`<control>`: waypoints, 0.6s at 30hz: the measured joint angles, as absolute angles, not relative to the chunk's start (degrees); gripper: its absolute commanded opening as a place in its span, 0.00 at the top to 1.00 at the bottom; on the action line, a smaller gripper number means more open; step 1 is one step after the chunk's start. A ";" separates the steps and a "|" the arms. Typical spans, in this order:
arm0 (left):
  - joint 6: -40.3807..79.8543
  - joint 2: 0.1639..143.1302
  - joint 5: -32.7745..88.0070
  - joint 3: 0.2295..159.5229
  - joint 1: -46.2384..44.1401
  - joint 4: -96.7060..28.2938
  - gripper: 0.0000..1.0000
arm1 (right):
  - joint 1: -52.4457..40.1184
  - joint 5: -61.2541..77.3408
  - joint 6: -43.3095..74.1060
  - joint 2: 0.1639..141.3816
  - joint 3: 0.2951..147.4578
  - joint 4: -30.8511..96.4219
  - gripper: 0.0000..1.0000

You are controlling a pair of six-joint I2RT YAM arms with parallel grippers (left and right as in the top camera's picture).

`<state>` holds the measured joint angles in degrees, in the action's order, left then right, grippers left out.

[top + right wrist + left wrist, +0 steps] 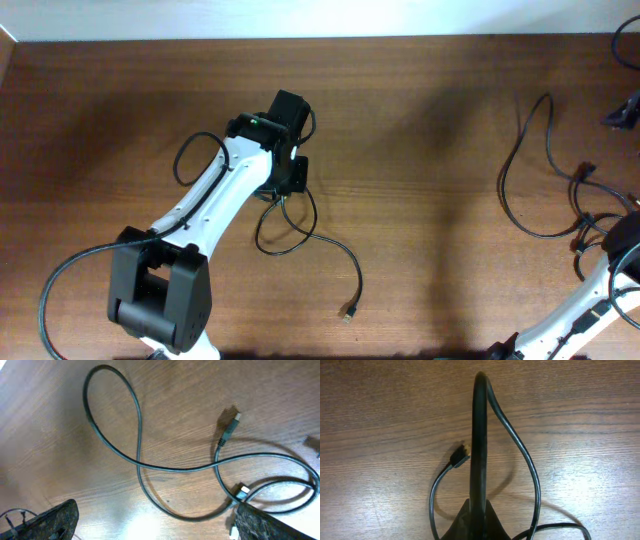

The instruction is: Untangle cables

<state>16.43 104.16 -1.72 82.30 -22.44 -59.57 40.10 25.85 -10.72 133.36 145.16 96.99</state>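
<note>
left gripper (pixel 478 512) pinches a cable (pixel 479 425); right gripper (pixel 160 522) gapes wide.

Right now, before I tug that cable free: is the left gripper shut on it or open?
Shut on it: the left gripper pinches the cable, which loops out from between its closed fingers.

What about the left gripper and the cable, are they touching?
Touching. Left wrist view shows the left gripper shut on the cable, its loop rising out of the grip.
</note>
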 measured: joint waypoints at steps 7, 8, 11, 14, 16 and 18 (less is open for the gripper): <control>16.43 104.16 6.87 82.28 -22.44 -50.13 1.00 | 29.32 30.35 -16.56 133.38 144.84 96.95 0.01; 15.94 104.18 9.17 82.28 -22.44 -47.77 1.00 | 26.61 30.92 -17.04 133.38 144.84 96.95 0.01; 9.34 104.20 18.02 82.30 -22.41 -43.55 1.00 | 17.54 34.41 -18.92 133.38 144.84 97.01 0.01; 1.65 104.25 26.02 82.32 -21.93 -43.42 1.00 | 11.53 35.92 -19.84 133.36 144.84 97.01 0.01; -1.56 104.29 29.34 83.05 -20.23 -43.33 1.00 | 6.92 36.36 -20.62 133.32 144.84 96.99 0.00; -3.99 104.38 34.44 84.58 -18.11 -42.78 1.00 | 2.83 36.58 -21.23 133.16 144.84 96.99 0.00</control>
